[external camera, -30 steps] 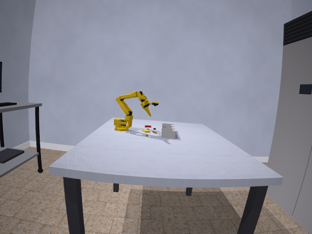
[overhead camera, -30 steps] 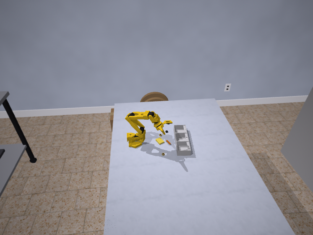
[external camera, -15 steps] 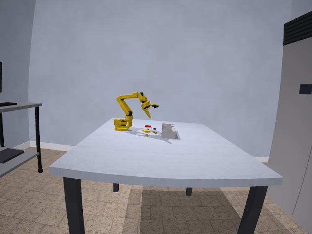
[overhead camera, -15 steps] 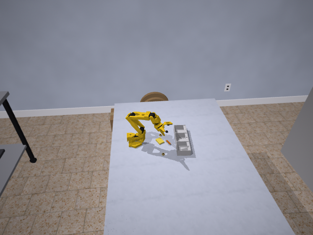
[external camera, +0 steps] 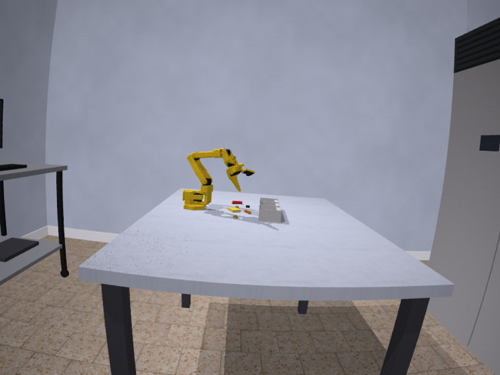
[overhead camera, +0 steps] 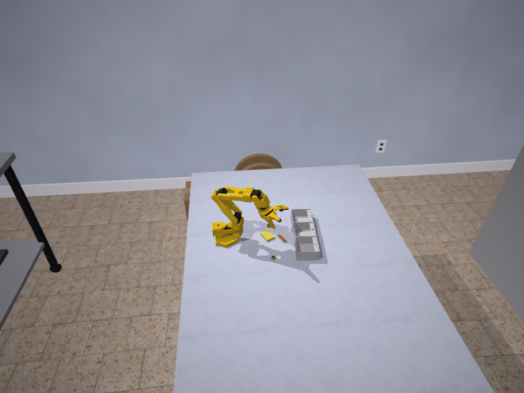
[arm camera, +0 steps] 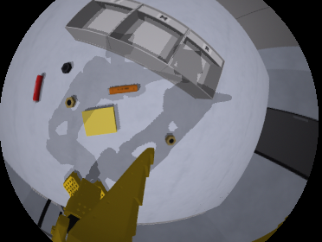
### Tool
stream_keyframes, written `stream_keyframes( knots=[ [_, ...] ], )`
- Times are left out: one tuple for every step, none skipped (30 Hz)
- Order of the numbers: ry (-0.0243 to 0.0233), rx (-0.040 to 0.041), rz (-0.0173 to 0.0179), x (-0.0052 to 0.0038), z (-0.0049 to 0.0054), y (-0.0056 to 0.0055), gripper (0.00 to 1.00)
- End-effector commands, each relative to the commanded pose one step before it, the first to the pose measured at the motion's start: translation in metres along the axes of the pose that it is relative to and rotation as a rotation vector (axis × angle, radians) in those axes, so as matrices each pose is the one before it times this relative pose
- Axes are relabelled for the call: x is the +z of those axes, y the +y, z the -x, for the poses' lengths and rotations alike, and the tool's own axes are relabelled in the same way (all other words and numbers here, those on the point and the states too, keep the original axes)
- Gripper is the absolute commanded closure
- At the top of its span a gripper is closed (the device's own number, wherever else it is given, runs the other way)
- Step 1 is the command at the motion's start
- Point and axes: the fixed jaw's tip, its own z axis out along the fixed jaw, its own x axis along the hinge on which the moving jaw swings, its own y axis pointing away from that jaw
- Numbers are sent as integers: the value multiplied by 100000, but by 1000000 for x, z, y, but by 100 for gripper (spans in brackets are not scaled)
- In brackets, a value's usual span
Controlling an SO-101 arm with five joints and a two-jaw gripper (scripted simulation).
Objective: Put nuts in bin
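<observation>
Spread hand above two brass nuts

The hand [overhead camera: 277,224] [external camera: 240,177] [arm camera: 214,190] hung open over the desk [overhead camera: 321,313] [external camera: 266,258] [arm camera: 234,151]. On it lay two brass nuts [overhead camera: 273,257] [external camera: 235,217] [arm camera: 170,140], one yellow block [overhead camera: 267,235] [external camera: 233,209] [arm camera: 99,121], one orange bar [overhead camera: 282,238] [external camera: 247,211] [arm camera: 124,89], one red rod [external camera: 236,202] [arm camera: 37,88] and one black hexagonal piece [external camera: 247,206] [arm camera: 66,67], kind unclear. Beyond stood three joined bins, including bin R [overhead camera: 308,255] [external camera: 269,213] [arm camera: 212,54]; the wrist view cut off one end.

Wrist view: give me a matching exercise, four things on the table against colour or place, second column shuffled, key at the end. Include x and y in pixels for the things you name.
1. Red cylinder [arm camera: 38,88]
2. Orange piece [arm camera: 123,89]
3. Yellow block [arm camera: 99,121]
4. Bin marked R [arm camera: 213,83]

A. At one end of the row of three bins
B. Farthest left of the four in this view
C. Square-looking, with a brass-coloured nut [arm camera: 70,102] near its upper left corner
D. Between the yellow block and the bin row

Pairs: 1-B, 2-D, 3-C, 4-A
</observation>
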Motion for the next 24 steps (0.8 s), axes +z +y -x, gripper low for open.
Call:
stream_keyframes(
  knots=[
    [-29,-1252,173,-943,235,-249,0],
    [154,-811,195,-156,-31,-41,0],
    [154,-814,195,-162,-38,-46,0],
    [151,-811,192,-156,-32,-40,0],
    [154,-814,195,-156,-33,-39,0],
    [154,-811,195,-156,-33,-39,0],
    [151,-814,195,-156,-34,-38,0],
    [154,-811,195,-156,-34,-37,0],
    [154,-814,195,-156,-35,-37,0],
    [151,-811,195,-162,-42,-42,0],
    [154,-814,195,-156,-36,-36,0],
    [154,-810,192,-156,-37,-35,0],
    [154,-814,195,-156,-37,-35,0],
    [151,-811,195,-156,-38,-34,0],
    [0,0,0,0,0,0,0],
    [0,0,0,0,0,0,0],
    [1990,1193,2850,4729,-4241,6256,0],
    [94,-710,151,-570,94,-216,0],
    [97,-707,148,-577,92,-216,0],
    [94,-710,151,-571,90,-215,0],
    [97,-710,148,-572,88,-215,0],
    [94,-710,151,-572,92,-215,0],
    [97,-707,148,-572,84,-215,0],
    [94,-710,151,-579,81,-214,0]
  ],
)
